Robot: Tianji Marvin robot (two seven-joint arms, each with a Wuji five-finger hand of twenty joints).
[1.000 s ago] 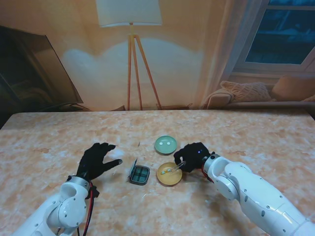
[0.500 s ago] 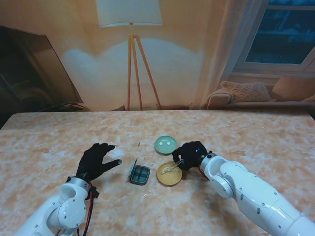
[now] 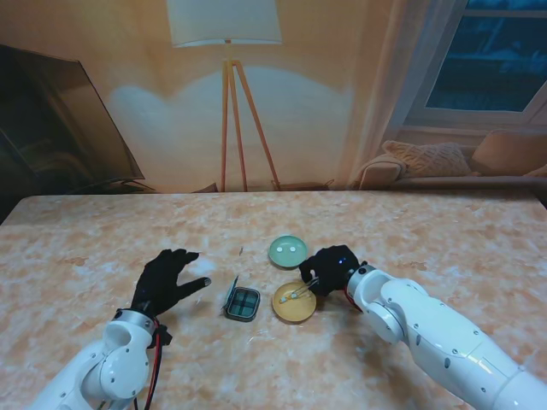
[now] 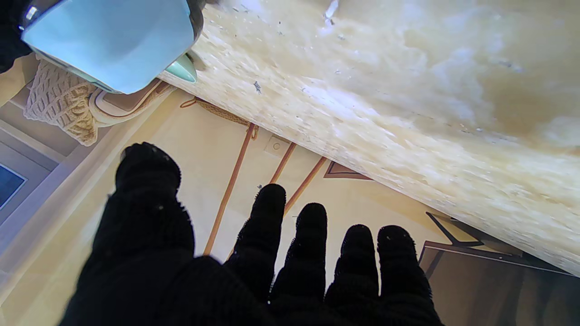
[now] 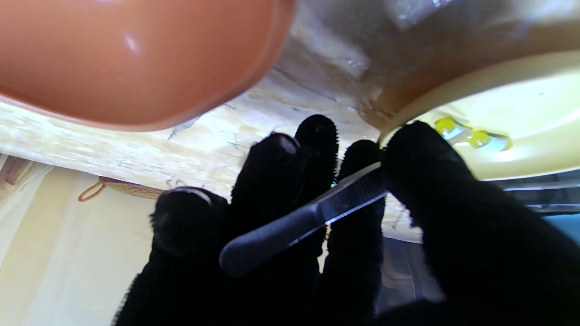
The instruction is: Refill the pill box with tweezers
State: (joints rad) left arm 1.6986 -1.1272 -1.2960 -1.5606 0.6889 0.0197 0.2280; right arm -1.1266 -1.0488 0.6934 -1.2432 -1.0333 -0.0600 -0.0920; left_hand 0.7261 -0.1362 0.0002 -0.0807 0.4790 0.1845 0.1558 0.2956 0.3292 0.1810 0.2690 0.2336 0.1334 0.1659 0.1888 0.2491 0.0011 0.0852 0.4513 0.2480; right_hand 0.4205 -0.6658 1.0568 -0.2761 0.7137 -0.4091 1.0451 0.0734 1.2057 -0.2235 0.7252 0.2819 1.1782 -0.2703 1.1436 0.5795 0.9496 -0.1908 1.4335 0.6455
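Right hand (image 3: 334,270) gripping tweezers (image 5: 299,221)

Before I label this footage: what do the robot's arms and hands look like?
Both arms have glossy white, rounded shells with bulbous joints. The left hand and right hand are five-fingered and covered in fuzzy black knit gloves. Red and black cables run beside the left arm's wrist; a red band shows at the right wrist.

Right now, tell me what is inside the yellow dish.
The yellow dish holds small yellow capsules; the right hand holds the tweezers over it. The thumb covers the tweezer tips and part of the dish, so I cannot count them.
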